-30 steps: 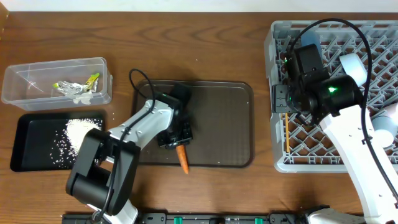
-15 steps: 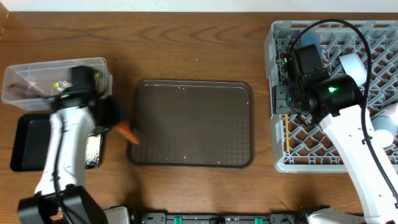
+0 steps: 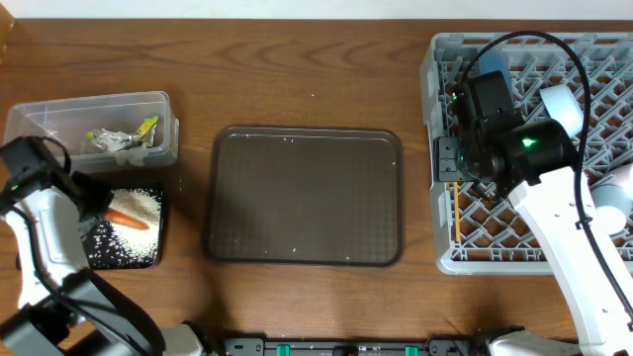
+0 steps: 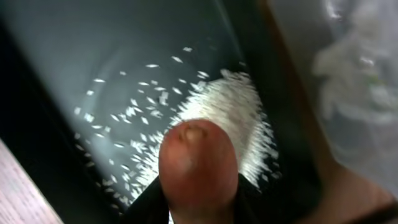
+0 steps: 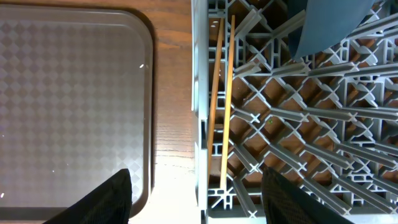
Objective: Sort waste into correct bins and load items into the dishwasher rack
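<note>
My left gripper is shut on the small orange carrot and holds it over the black tray, above the rice. In the left wrist view the carrot sits between my dark fingers, with the rice below. The clear box holds crumpled paper and wrappers. My right gripper is open and empty over the left edge of the grey rack. The chopsticks lie inside that edge. A blue plate and two bowls stand in the rack.
The dark brown serving tray lies in the middle of the wooden table, between the bins and the rack. It also shows in the right wrist view. A strip of bare wood separates it from the rack.
My left arm has swung left with the carrot, from the brown serving tray to over the black tray. The right arm has not moved.
</note>
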Available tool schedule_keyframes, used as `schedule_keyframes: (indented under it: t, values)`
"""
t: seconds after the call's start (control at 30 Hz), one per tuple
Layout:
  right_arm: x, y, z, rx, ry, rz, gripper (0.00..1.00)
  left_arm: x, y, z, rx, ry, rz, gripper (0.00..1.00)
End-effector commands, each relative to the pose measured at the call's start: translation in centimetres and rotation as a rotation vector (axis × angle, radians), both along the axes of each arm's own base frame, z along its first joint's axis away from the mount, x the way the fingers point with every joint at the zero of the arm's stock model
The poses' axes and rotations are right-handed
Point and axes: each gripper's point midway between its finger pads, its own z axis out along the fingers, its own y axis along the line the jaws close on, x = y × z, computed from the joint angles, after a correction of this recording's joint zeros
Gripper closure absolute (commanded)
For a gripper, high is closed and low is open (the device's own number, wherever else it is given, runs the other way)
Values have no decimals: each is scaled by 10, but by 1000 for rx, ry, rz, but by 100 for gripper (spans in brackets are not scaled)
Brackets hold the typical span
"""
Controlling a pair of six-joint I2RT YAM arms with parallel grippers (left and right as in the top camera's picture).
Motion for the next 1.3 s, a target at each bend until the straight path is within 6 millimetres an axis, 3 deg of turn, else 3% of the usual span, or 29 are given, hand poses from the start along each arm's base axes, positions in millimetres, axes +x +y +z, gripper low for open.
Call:
schedule_keyframes:
  t: [0.0,0.2,0.27,0.33,0.47,0.67,0.73,0.83,1.0,1.13,1.27]
  values:
    - [-2,-3,-1,-13,4,8,39,-4,9,-12,-14,32,37,68]
    - [-2,-3,-1,-14,8,9,41,-10,4,-39,-72,105,36,67]
    - [-3,-3,-2,-16,11,8,40,-9,3,-40,-81,103,34,60]
    - [-4,-4,-2,-16,14,8,40,-8,3,-37,-77,95,34,47]
    - [-4,-4,-2,-17,14,8,39,-3,-2,-23,-83,41,23,41]
    - [-4,-3,-2,-16,13,8,38,15,-25,26,-69,-123,-57,39]
    - [-2,-3,-1,-14,8,8,36,25,-45,45,-56,-178,-136,38]
    - [0,5,-1,25,2,23,26,38,-81,65,-18,-219,-291,38]
    - [3,37,-3,163,19,152,19,57,-176,76,3,-232,-683,38]
    - [13,33,-3,201,1,96,22,48,-248,66,0,-170,-1020,30]
    - [28,18,6,334,-29,50,18,15,-281,53,-25,-19,-1205,22]
